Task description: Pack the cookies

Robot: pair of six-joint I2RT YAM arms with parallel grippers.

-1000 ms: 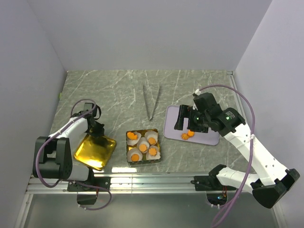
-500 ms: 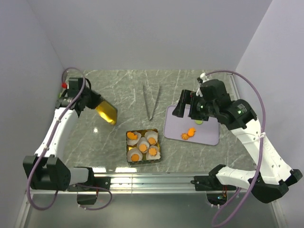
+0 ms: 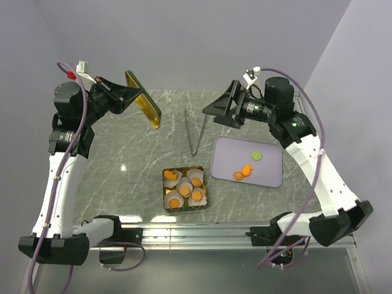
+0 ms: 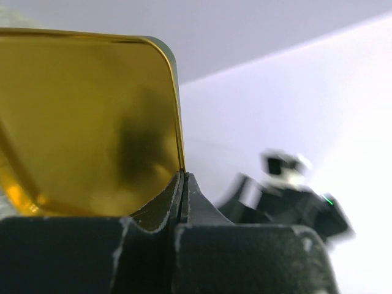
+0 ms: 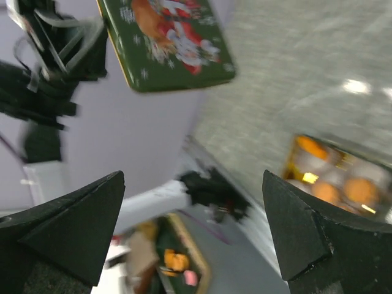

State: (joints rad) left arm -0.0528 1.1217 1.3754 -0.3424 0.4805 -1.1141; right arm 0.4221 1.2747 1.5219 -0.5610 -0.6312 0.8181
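Note:
Several orange cookies (image 3: 184, 189) sit in white paper cups inside a small gold tin (image 3: 166, 197) at the table's front middle; the tin also shows in the right wrist view (image 5: 335, 179). A few more cookies (image 3: 242, 173) lie on the purple tray (image 3: 269, 174). My left gripper (image 3: 127, 98) is shut on the edge of the tin's lid (image 3: 144, 100), held high and on edge above the back left. The left wrist view shows its gold inside (image 4: 86, 116); the right wrist view shows its green picture side (image 5: 165, 43). My right gripper (image 3: 215, 108) is open, empty, raised and pointing left.
Metal tongs (image 3: 196, 130) lie on the marble table behind the tin. A small green disc (image 3: 256, 155) lies on the tray. Grey walls close in on the left, back and right. The left arm (image 5: 49, 61) shows in the right wrist view.
My left arm lifted the lid off the table at the front left and raised it high to the back left. My right gripper rose from over the tray and swung to face left.

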